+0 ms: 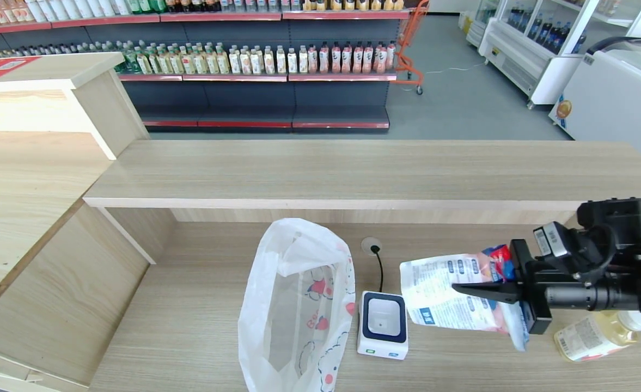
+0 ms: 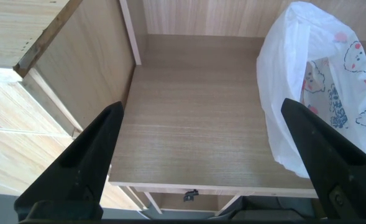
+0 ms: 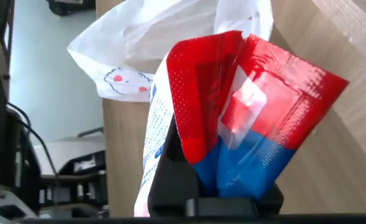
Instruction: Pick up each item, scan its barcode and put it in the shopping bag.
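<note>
packet (image 1: pixel 434 299): white pouch with a red-blue end, held above counter (image 1: pixel 189 326), just right of scanner (image 1: pixel 383 324)
right gripper (image 1: pixel 489 294): clamped on packet
left gripper (image 2: pixel 198 162): fingers spread wide, nothing held, facing counter between shopping bag (image 1: pixel 298 305) and side panel (image 1: pixel 64 283)
shopping bag: mouth open, just left of scanner
bottle (image 1: pixel 598 335): lying near counter's right edge

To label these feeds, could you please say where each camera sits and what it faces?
Head view: on the head, facing forward-down at counter, scanner, shopping bag; right gripper holds a packet.
Left wrist view: on left wrist, facing down at counter; open left gripper frames it.
Right wrist view: on right wrist, facing the clamped packet.
All share the shopping bag.
</note>
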{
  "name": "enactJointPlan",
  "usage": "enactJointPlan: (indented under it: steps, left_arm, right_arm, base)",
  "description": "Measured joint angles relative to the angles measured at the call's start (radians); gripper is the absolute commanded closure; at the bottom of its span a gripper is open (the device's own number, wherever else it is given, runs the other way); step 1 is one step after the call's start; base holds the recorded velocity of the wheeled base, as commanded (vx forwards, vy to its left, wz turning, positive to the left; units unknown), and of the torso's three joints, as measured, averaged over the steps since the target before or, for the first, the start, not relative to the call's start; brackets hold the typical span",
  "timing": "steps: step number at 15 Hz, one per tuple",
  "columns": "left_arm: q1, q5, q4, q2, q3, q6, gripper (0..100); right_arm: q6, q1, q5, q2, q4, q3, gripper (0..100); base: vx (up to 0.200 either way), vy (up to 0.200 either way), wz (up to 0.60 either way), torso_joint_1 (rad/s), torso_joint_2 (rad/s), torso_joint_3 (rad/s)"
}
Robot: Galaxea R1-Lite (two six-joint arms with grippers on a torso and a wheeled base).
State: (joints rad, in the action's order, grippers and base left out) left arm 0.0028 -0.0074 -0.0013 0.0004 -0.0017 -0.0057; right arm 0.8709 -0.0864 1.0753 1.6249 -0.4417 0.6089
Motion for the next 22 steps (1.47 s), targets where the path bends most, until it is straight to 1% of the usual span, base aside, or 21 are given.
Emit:
enactJointPlan:
  steps: [1, 2, 3, 4, 6, 7, 8, 10, 13, 18, 22]
  left_arm:
    - [0.000, 0.000, 0.000, 0.000, 0.000, 0.000, 0]
    - [0.000, 0.000, 0.000, 0.000, 0.000, 0.000, 0]
    - [0.000, 0.000, 0.000, 0.000, 0.000, 0.000, 0]
    - [0.000, 0.000, 0.000, 0.000, 0.000, 0.000, 0]
    - [0.000, 0.000, 0.000, 0.000, 0.000, 0.000, 0]
    - [0.000, 0.000, 0.000, 0.000, 0.000, 0.000, 0]
    - [0.000, 0.000, 0.000, 0.000, 0.000, 0.000, 0]
    - [0.000, 0.000, 0.000, 0.000, 0.000, 0.000, 0]
    - [0.000, 0.000, 0.000, 0.000, 0.000, 0.001, 0]
    - [0.000, 0.000, 0.000, 0.000, 0.000, 0.001, 0]
    - [0.000, 0.000, 0.000, 0.000, 0.000, 0.000, 0]
  right_arm:
    - [-0.172, 0.003, -0.059, -0.086, 0.023, -0.040, 100]
    - [-0.392, -0.005, -0.137, -0.177, 0.046, -0.074, 100]
    - [-0.646, -0.031, -0.237, -0.276, 0.078, -0.106, 100]
    - [-0.857, -0.078, -0.350, -0.362, 0.101, -0.126, 100]
    - [-1.179, -0.235, -0.632, -0.497, 0.142, -0.158, 100]
    - [-1.280, -0.293, -0.710, -0.542, 0.158, -0.172, 100]
    - [-1.323, -0.327, -0.731, -0.574, 0.166, -0.183, 100]
    - [-1.332, -0.352, -0.736, -0.607, 0.173, -0.189, 100]
    - [-1.332, -0.358, -0.739, -0.624, 0.207, -0.178, 100]
    - [-1.374, -0.356, -0.753, -0.616, 0.205, -0.172, 100]
    - [-1.385, -0.346, -0.761, -0.569, 0.203, -0.147, 100]
  base:
    - [0.000, 0.000, 0.00, 0.000, 0.00, 0.000]
    - [0.000, 0.000, 0.00, 0.000, 0.00, 0.000]
    - [0.000, 0.000, 0.00, 0.000, 0.00, 0.000]
    - [0.000, 0.000, 0.00, 0.000, 0.00, 0.000]
    - [0.000, 0.000, 0.00, 0.000, 0.00, 0.000]
    - [0.000, 0.000, 0.00, 0.000, 0.00, 0.000]
    - [0.000, 0.000, 0.00, 0.000, 0.00, 0.000]
    - [0.000, 0.000, 0.00, 0.000, 0.00, 0.000]
    - [0.000, 0.000, 0.00, 0.000, 0.00, 0.000]
    - [-0.200, 0.000, 0.00, 0.005, 0.00, 0.004]
    - [0.000, 0.000, 0.00, 0.000, 0.00, 0.000]
